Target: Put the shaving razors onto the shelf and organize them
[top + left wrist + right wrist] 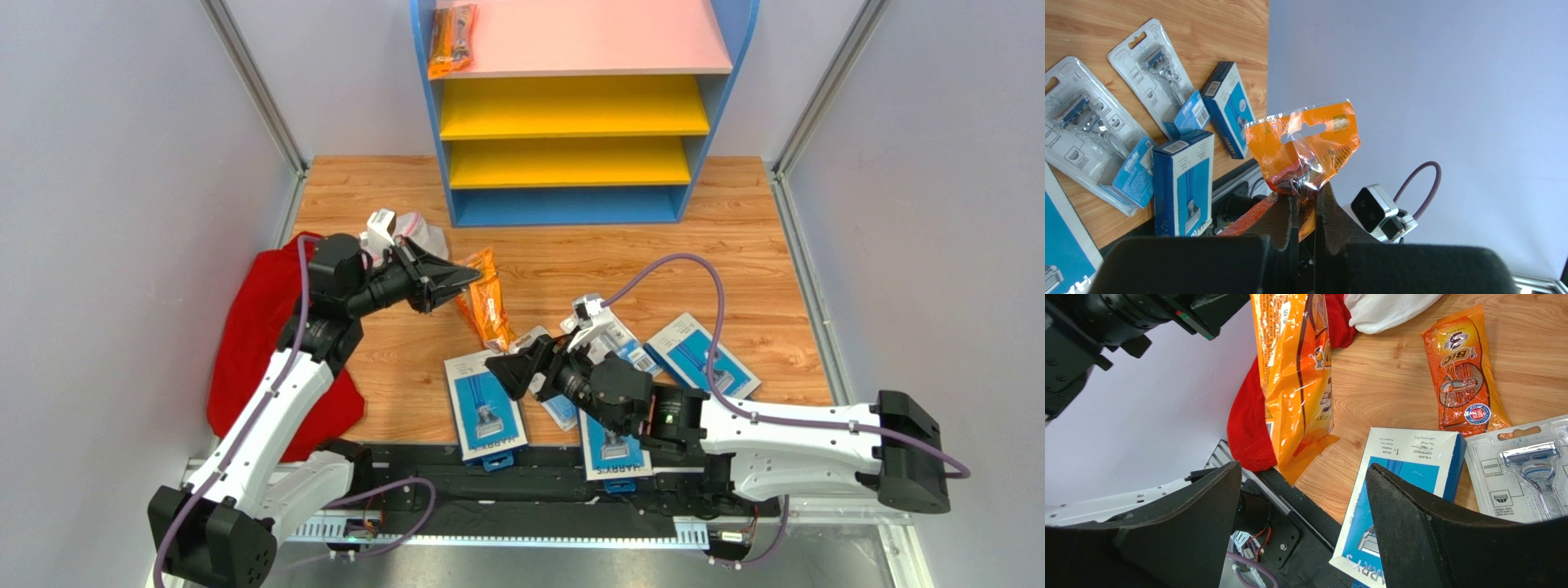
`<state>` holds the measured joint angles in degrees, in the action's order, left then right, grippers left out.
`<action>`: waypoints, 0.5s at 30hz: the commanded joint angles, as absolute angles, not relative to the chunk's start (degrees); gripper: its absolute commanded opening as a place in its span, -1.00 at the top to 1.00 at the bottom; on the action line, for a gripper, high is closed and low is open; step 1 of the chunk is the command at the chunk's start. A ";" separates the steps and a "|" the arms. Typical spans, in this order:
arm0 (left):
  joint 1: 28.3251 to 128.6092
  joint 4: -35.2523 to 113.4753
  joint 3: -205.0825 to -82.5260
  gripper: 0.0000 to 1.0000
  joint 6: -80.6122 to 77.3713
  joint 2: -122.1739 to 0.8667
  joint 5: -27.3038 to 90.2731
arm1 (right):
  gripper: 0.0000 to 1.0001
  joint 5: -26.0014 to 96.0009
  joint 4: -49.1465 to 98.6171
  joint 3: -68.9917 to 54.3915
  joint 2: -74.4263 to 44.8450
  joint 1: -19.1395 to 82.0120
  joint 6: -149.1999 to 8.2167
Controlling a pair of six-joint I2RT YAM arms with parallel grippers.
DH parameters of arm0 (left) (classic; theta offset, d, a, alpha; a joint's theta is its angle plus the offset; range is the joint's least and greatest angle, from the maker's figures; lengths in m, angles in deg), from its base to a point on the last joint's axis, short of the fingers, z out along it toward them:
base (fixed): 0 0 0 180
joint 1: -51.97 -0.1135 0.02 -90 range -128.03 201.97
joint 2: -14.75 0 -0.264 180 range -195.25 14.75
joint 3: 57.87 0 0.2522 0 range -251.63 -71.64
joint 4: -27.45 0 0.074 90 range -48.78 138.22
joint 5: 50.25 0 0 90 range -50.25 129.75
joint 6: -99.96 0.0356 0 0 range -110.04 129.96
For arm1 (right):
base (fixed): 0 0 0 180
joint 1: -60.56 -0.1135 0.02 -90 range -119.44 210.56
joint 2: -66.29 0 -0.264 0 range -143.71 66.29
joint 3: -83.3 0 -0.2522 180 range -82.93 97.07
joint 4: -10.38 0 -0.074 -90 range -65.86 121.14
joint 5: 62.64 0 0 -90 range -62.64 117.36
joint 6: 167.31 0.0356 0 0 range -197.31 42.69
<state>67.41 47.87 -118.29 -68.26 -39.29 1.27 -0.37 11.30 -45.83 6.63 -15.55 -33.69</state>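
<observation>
Left gripper (1306,199) pinches orange packet (1309,144) aloft, forearm angled rightward.

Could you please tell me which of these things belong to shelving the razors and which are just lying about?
Belong to the job: the shelf; blue razor boxes; clear blister razor packs; orange Bic razor packs, one held by the left gripper, another on the shelf's pink top board.

Just lying about: red cloth; white cloth beside it.
</observation>
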 commanded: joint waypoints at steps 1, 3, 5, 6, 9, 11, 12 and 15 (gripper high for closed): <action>68.05 46.49 -120.24 1.00 -69.14 -38.86 0.28 | -0.54 -3.23 5.86 -43.12 3.11 -15.99 -35.82; 68.05 46.66 -120.50 1.00 -68.71 -38.95 0.02 | -0.50 -3.14 4.11 -42.94 2.40 -15.99 -36.35; 68.14 47.19 -120.68 1.00 -68.27 -39.04 -0.16 | -0.45 -3.75 3.93 -42.25 1.34 -15.99 -36.79; 68.14 47.45 -120.85 1.00 -67.92 -39.04 -0.24 | -0.44 -3.93 3.93 -42.07 1.16 -15.99 -36.70; 68.14 48.24 -120.68 1.00 -67.21 -38.95 -0.68 | -0.42 -4.81 2.26 -42.68 0.99 -15.99 -37.49; 68.23 48.95 -120.68 1.00 -66.42 -39.12 -0.86 | -0.41 -5.33 0.86 -43.12 1.69 -15.99 -38.36; 68.23 49.04 -120.68 1.00 -66.33 -39.30 -1.03 | -0.40 -5.60 0.76 -43.12 2.04 -15.99 -38.63; 68.49 49.39 -120.15 1.00 -65.98 -39.47 -0.95 | -0.33 -6.21 0.76 -42.86 1.96 -15.90 -39.07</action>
<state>68.02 49.36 -118.31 -67.47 -39.42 0.59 -2.75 5.35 -44.94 0.97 -15.55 -37.12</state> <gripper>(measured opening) 0.069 0.689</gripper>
